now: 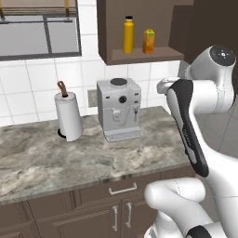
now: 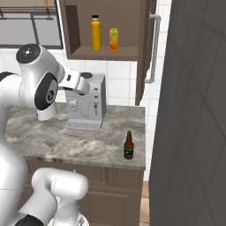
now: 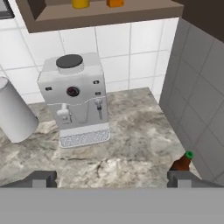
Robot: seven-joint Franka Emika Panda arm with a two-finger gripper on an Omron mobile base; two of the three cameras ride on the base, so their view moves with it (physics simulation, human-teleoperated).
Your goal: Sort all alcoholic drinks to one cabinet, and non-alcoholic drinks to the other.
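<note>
We find the open cabinet at the upper centre of the left base view, its door with the grey tubular handle swung wide at the upper centre-right of the right base view. On its inner shelf the yellow-orange bottle stands upright, with the juice carton just beside it to the right. We note the brown beer bottle upright at lower centre of the right base view, near the front edge of the marbled surface, well apart from the coffee machine. In the hand view its green-capped neck shows at lower right, just above one tip of the tool. The two tips sit far apart at the bottom corners with nothing between them. A paper towel roll stands left of the machine.
</note>
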